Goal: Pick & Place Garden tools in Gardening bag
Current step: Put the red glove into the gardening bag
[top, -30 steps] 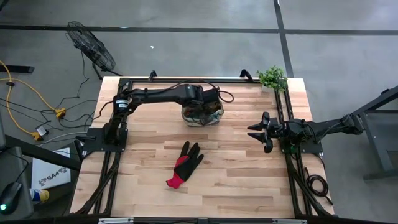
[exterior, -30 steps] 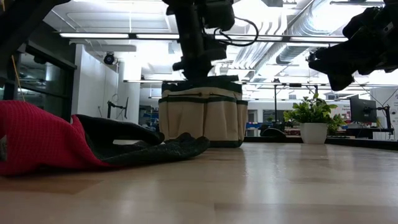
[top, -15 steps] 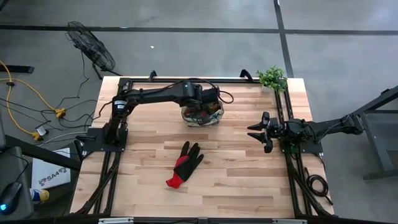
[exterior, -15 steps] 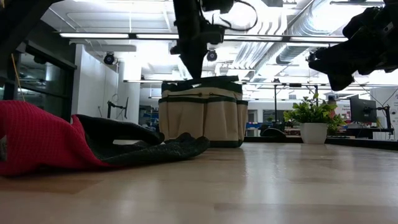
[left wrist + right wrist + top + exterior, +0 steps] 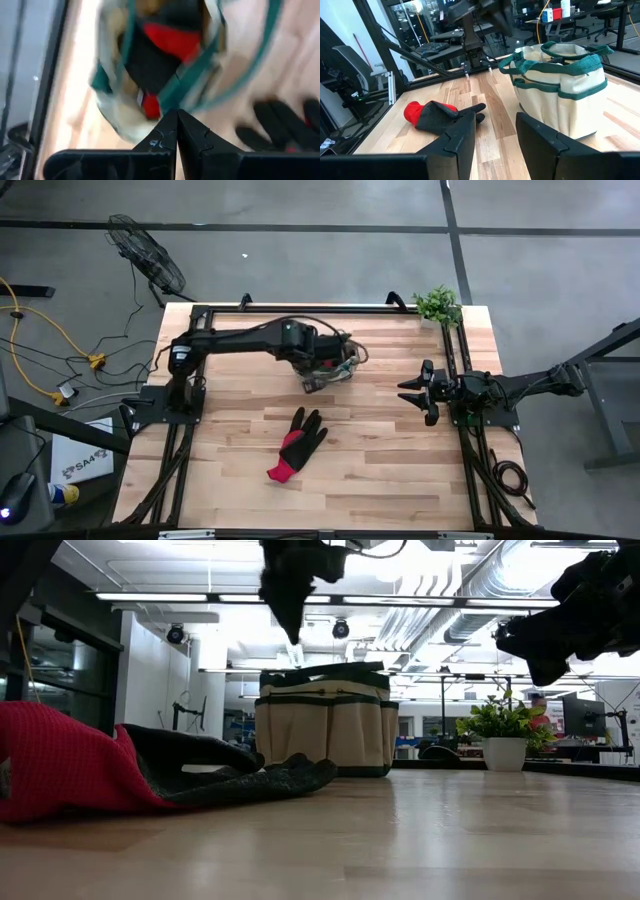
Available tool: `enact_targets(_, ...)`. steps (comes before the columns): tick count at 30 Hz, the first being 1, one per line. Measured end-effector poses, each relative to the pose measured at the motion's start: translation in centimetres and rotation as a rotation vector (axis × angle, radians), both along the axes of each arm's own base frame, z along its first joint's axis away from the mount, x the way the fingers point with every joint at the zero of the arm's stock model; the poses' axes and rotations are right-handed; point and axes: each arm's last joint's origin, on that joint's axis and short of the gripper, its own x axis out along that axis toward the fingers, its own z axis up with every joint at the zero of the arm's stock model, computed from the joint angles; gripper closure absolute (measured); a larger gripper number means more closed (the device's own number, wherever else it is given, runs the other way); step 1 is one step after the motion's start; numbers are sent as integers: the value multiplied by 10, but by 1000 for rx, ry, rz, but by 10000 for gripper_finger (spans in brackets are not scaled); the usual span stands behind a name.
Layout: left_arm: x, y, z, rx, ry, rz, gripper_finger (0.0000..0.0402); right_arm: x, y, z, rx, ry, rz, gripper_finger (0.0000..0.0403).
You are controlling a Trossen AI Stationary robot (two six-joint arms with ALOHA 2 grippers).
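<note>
One glove [image 5: 172, 42] lies in the bag [image 5: 560, 95], one glove [image 5: 298, 442] waits on the surface [image 5: 380, 470]; left fingers [image 5: 177, 132] together and empty, right fingers [image 5: 492, 132] apart and idle.

Soft cloth gardening bag [image 5: 560, 95], knit-and-rubbery glove [image 5: 297, 442], on a smooth, lightly glossy wooden table [image 5: 380, 465].

Long ceiling lights [image 5: 180, 597] shine bright and white above the left claw [image 5: 290, 600], so it looks like a dark shape. Close below the claw, the bag [image 5: 150, 65] is smeared with blur. The table [image 5: 380, 450] is evenly lit, with soft shadows.
</note>
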Motion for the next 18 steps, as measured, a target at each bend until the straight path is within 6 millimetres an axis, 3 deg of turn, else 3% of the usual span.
enact_targets(11, -16, -38, 13, -79, 3, -16, 401, 0, 0, 0, 0, 0, 0, 268)
enact_targets(18, -26, -52, 4, -129, 28, 20, 401, 0, 0, 0, 0, 0, 0, 268)
